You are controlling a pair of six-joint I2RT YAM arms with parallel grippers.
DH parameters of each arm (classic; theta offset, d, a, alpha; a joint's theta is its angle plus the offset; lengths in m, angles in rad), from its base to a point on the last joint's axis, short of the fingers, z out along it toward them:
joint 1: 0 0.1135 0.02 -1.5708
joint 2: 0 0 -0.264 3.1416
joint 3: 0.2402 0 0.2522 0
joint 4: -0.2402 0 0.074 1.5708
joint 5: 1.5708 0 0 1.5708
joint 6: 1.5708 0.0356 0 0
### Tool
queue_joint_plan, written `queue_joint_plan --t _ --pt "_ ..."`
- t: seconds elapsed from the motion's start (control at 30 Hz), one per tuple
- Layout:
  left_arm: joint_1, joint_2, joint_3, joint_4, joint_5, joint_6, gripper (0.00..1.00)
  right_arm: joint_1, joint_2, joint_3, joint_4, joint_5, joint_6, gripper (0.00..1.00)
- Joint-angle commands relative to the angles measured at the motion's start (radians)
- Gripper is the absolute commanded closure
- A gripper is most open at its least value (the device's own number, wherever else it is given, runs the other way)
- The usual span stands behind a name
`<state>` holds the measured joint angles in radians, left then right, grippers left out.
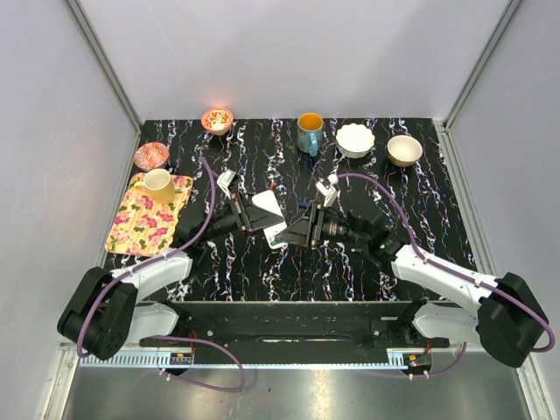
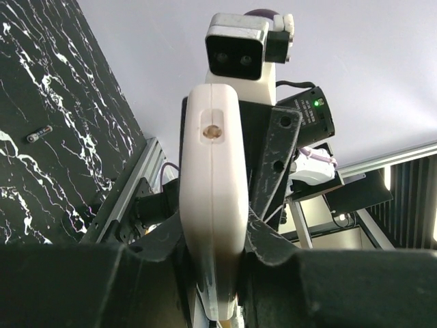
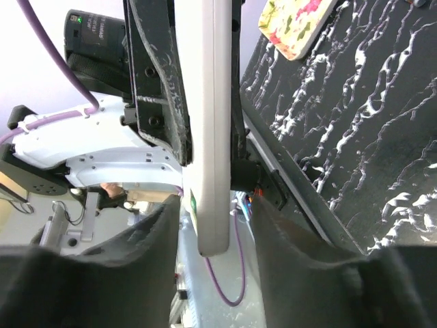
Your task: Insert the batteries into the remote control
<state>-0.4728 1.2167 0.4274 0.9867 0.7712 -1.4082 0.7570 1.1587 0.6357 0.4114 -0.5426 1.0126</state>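
The remote control [image 1: 267,208], white and flat, hangs edge-on above the middle of the table between both grippers. My left gripper [image 1: 254,215] is shut on it; in the left wrist view its dark fingers press both faces of the remote control [image 2: 212,178] around the left gripper [image 2: 213,236]. My right gripper [image 1: 294,229] straddles the other end. In the right wrist view the remote control [image 3: 212,137] stands between the right gripper [image 3: 217,205] jaws with a gap on each side, so it is open. One slim battery [image 2: 39,134] lies on the black table.
A floral tray [image 1: 140,223] with a yellow cup [image 1: 159,184] sits at the left. Along the back stand a red patterned bowl [image 1: 151,156], an orange bowl [image 1: 217,119], a blue mug [image 1: 309,131], a white bowl [image 1: 355,140] and a beige bowl [image 1: 404,150].
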Motion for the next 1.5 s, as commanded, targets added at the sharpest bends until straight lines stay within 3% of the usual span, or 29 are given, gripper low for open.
queue_joint_plan --t 0.0,0.1,0.2,0.3,0.4,0.43,0.53,0.7,0.8,0.93,1.07,1.2,1.23,1.3,1.37,1.43,1.47 --pt "-0.003 -0.04 -0.013 0.044 -0.019 0.018 1.0 -0.027 -0.036 0.059 -0.084 -0.013 -0.04 0.36" --pt "0.009 -0.051 -0.015 0.007 -0.038 0.04 1.0 -0.038 -0.089 0.097 -0.205 -0.016 -0.104 0.09" --pt "0.026 -0.06 -0.012 -0.022 -0.043 0.057 1.0 -0.044 -0.152 0.16 -0.38 0.009 -0.21 0.02" --pt "0.042 -0.063 -0.01 -0.037 -0.038 0.069 1.0 -0.044 -0.204 0.209 -0.557 0.097 -0.321 0.01" --pt "0.052 -0.078 -0.018 -0.081 -0.039 0.094 1.0 -0.044 -0.241 0.213 -0.699 0.339 -0.352 0.01" --pt "0.054 -0.092 -0.021 -0.095 -0.039 0.113 1.0 -0.044 -0.244 0.191 -0.73 0.491 -0.342 0.02" --pt "0.062 -0.132 -0.039 -0.173 -0.046 0.165 1.0 -0.044 -0.234 0.113 -0.77 0.686 -0.33 0.03" --pt "0.072 -0.247 -0.075 -0.281 -0.052 0.216 1.0 -0.042 -0.142 0.085 -0.81 0.753 -0.351 0.09" --pt "0.079 -0.319 -0.102 -0.335 -0.067 0.232 1.0 -0.044 -0.12 0.084 -0.85 0.927 -0.342 0.01" --pt "0.089 -0.393 -0.151 -0.341 -0.07 0.212 1.0 -0.044 -0.082 0.082 -0.886 1.034 -0.358 0.0" --pt "0.097 -0.43 -0.17 -0.345 -0.062 0.21 1.0 -0.044 -0.024 0.105 -0.887 1.0 -0.394 0.11" --pt "0.102 -0.436 -0.18 -0.341 -0.058 0.21 1.0 -0.056 0.022 0.128 -0.938 1.026 -0.364 0.37" --pt "0.102 -0.434 -0.187 -0.333 -0.053 0.206 1.0 -0.071 0.03 0.127 -0.953 1.023 -0.339 0.55" --pt "0.102 -0.422 -0.188 -0.309 -0.046 0.199 1.0 -0.091 0.03 0.111 -0.953 0.982 -0.321 0.6" --pt "0.103 -0.413 -0.191 -0.293 -0.038 0.192 1.0 -0.104 0.032 0.108 -0.953 0.968 -0.29 0.41" --pt "0.103 -0.396 -0.191 -0.273 -0.027 0.186 1.0 -0.105 0.035 0.108 -0.957 0.951 -0.255 0.33" --pt "0.103 -0.393 -0.193 -0.263 -0.027 0.184 1.0 -0.107 0.042 0.11 -0.965 0.951 -0.243 0.24"
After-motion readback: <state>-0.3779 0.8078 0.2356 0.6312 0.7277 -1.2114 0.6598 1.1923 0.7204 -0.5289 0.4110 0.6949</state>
